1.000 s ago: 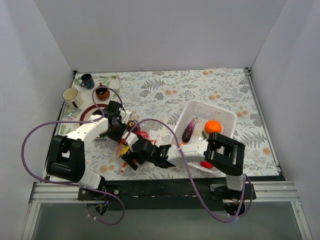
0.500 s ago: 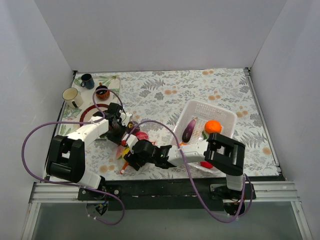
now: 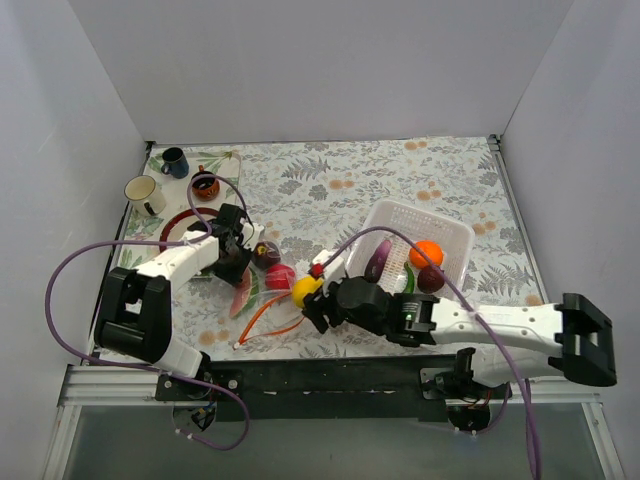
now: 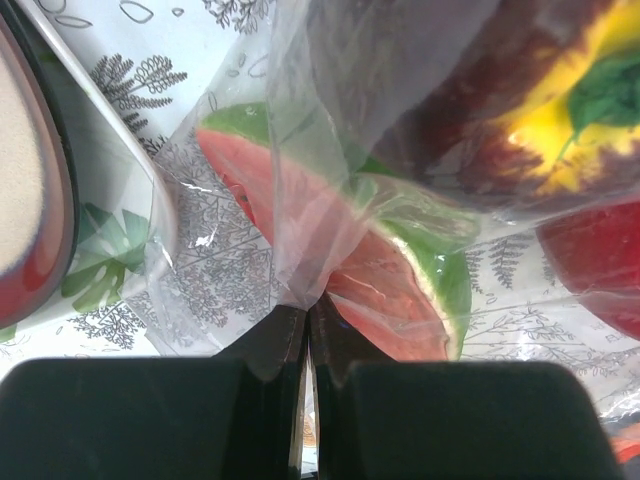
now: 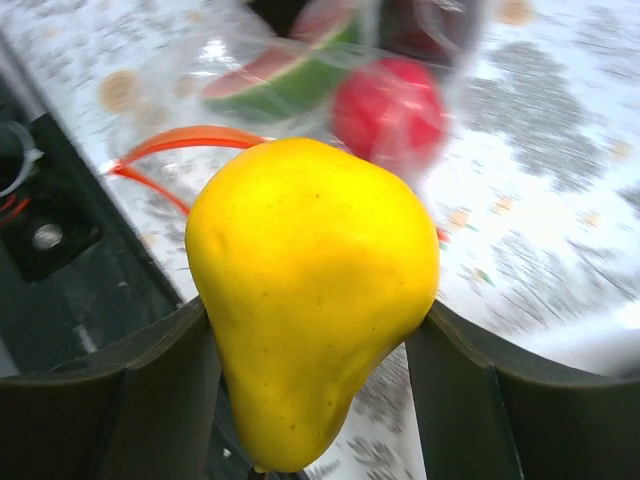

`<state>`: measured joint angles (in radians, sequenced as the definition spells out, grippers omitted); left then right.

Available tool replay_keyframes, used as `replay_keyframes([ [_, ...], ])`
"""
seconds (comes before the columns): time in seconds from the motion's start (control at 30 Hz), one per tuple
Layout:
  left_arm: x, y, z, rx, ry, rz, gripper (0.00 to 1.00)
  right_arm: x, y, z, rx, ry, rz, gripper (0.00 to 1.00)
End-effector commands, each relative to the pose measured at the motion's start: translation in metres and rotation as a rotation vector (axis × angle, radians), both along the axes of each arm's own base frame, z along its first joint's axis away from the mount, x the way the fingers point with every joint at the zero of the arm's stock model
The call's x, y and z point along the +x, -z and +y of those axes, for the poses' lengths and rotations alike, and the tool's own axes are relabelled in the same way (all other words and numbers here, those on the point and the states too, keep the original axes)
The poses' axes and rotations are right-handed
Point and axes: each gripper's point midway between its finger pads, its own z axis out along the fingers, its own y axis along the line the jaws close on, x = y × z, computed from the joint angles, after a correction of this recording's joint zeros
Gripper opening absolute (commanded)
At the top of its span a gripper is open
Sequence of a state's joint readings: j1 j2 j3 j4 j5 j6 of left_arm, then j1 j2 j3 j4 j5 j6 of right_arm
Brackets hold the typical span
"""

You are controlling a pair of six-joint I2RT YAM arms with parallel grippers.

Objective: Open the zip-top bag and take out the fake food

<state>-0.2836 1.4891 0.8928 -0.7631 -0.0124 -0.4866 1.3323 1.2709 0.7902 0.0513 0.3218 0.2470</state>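
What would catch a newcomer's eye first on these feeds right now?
The bright yellow fruit clamped in the right gripper, just right of the zip-top bag, stands out most. Next, the left gripper pinching the bag's clear plastic, with a watermelon slice and a red piece inside. To the right, the white basket holds an orange ball, an eggplant and a dark plum.

The left arm (image 3: 180,258) and right arm (image 3: 500,322) are white with black joints, looping purple cables (image 3: 47,292) and dark fingers (image 5: 100,400).
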Motion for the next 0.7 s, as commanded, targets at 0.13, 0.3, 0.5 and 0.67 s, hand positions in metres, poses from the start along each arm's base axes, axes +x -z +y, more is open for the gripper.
replay_keyframes([
  [0.13, 0.012, -0.010, -0.005, -0.016, -0.002, -0.026, 0.00, 0.089, -0.028, -0.164, 0.005, 0.819, -0.127, 0.06],
  [0.3, 0.009, -0.010, -0.005, -0.013, -0.002, -0.017, 0.00, 0.099, 0.006, -0.226, -0.199, 1.060, -0.042, 0.36],
  [0.5, 0.006, -0.004, -0.005, -0.013, -0.006, 0.003, 0.00, 0.103, 0.011, -0.217, -0.332, 1.026, -0.009, 0.99],
  [0.67, 0.005, -0.003, -0.011, -0.041, 0.004, 0.015, 0.00, 0.099, -0.025, -0.186, -0.284, 0.949, -0.163, 0.99],
])
